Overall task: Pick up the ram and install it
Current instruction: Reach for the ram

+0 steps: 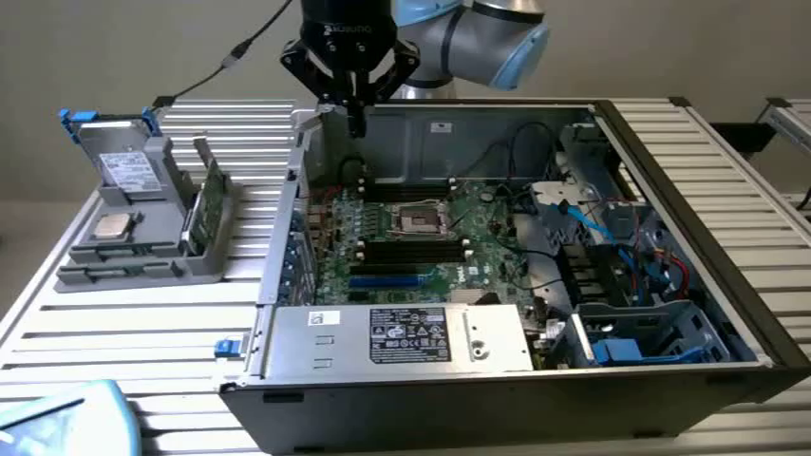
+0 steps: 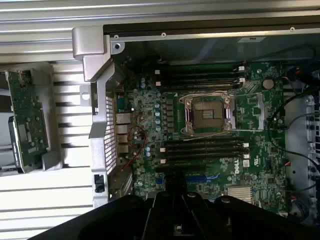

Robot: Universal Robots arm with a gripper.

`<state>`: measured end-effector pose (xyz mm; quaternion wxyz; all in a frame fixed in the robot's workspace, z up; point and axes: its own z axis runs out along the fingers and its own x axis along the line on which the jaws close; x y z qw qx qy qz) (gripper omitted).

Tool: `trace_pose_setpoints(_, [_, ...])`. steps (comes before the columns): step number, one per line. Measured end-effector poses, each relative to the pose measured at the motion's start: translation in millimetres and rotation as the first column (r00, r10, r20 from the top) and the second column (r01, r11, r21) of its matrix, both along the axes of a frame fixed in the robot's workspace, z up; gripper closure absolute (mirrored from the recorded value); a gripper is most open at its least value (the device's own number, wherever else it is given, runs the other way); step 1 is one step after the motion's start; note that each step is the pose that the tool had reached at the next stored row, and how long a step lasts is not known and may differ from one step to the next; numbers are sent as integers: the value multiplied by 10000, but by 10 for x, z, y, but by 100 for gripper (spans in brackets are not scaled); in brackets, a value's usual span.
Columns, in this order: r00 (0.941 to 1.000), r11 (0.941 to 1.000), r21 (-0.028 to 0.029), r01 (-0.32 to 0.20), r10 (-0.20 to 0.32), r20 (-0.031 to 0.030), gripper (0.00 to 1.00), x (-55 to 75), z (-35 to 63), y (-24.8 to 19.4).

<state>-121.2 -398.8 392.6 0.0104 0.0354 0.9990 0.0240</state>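
**Exterior view.** Shows the claw (image 1: 359, 122) clenched on nothing, hung over the far wall of the open computer case (image 1: 507, 142), near the case's corner toward the exterior view's left. Places the ram (image 1: 203, 204) outside the case and well apart from the claw. Finds it in a grey holder (image 1: 127, 261) on the counter (image 1: 114, 332), just beside the case's side wall. Shows, inside the case, the motherboard (image 1: 481, 237) with its long black slots (image 1: 412, 249) and the processor socket (image 1: 416, 220) between two groups of them. Shows loose cables (image 1: 595, 223) along the side of the case away from the holder.

**Wrist view.** Looks straight down into the case. Puts the shut, empty claw (image 2: 172, 182) above the motherboard, close to the nearer group of slots (image 2: 205, 148). Shows a green expansion card beyond the case's perforated side wall, dark chips facing up.

**Hazards, as judged from this state.**
- If brought down on the ram with fingers shut, would strike its upper edge instead of straddling it, and could topple or scrape it.
- At the holder, might take a skewed grip. Would then meet a slot crooked and jam or flex.
- Inside the case, could clip the socket just beside the slots, or snag a cable.
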Motion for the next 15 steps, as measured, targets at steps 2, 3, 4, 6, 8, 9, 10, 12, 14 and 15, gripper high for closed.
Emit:
trace_pose_setpoints(2, [10000,10000,0,0,0,0,89,0,0,0])
trace_pose_setpoints(3, [10000,10000,0,0,0,0,89,0,0,0])
trace_pose_setpoints(4, [10000,10000,0,0,0,0,89,0,0,0])
trace_pose_setpoints(6, [10000,10000,0,0,0,0,89,0,0,0])
trace_pose_setpoints(8, [10000,10000,0,0,0,0,89,0,0,0])
trace_pose_setpoints(9, [10000,10000,-1,0,0,0,89,0,0,0])
trace_pose_setpoints(10, [10000,10000,0,-1,1,0,89,-2,0,0])
trace_pose_setpoints(12, [10000,10000,-1,-1,1,0,89,-65,0,10])
trace_pose_setpoints(14, [10000,10000,-1,1,-1,0,89,-155,-5,27])
trace_pose_setpoints(15, [10000,10000,0,-1,1,0,89,-200,-7,35])
